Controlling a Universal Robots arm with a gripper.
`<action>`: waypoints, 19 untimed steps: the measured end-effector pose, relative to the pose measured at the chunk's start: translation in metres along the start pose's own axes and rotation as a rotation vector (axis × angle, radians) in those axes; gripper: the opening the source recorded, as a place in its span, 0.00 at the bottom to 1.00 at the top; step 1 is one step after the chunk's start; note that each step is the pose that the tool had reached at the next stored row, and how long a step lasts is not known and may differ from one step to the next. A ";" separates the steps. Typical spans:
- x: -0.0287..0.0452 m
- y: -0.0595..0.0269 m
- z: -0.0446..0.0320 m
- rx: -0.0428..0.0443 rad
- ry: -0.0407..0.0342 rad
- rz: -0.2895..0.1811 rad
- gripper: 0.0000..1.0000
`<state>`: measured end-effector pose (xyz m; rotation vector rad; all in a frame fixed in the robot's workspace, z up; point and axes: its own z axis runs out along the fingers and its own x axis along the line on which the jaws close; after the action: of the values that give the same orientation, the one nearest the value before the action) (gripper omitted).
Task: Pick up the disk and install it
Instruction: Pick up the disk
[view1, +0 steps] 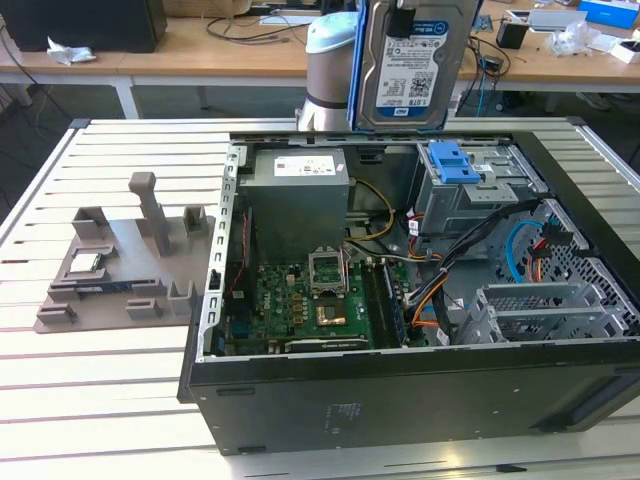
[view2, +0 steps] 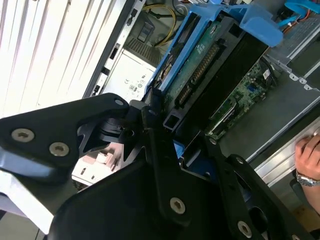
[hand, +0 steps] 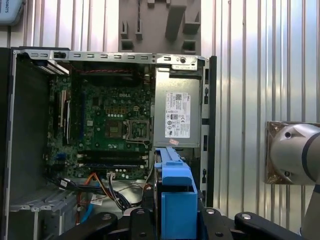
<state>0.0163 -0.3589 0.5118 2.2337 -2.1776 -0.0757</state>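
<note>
The disk (view1: 415, 60) hangs upright above the far side of the open computer case (view1: 400, 400), its labelled face turned to the exterior camera. It is clear of everything below. The gripper (view2: 165, 120) is clamped on it: in the second wrist view the black fingers (view2: 150, 112) press the blue side rails at one end of the drive.

The case lies on its side on a slatted white table (view1: 100, 400). Inside it, the grey power supply (view1: 298, 195) sits beside the green motherboard (view1: 300, 300). The metal drive cage (view1: 480, 190) stands toward the exterior view's right, just under the disk. A loose bundle of cables (view1: 440, 290) runs from the cage toward the board, and a blue latch piece (view1: 450, 160) rests on top of the cage. A person's hand (view2: 310, 155) wearing a wristwatch shows at the case edge in the second wrist view.

The risks, as I judge them:
- The grip is on one end only, so the drive could swing or slip in the plastic rails.
- A tilted descent could catch a rail on the cage edge or the latch piece.
- The cables could be pinched beneath the drive.
- The nearby hand could be struck.
</note>
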 end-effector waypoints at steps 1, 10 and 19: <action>0.0018 0.0000 0.0000 0.0000 0.0000 0.000 0.37; 0.0154 0.0004 0.0002 0.0000 -0.0001 0.000 0.37; 0.0333 0.0008 0.0004 0.0000 0.0000 0.000 0.37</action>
<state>0.0163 -0.3921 0.5109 2.2337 -2.1775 -0.0757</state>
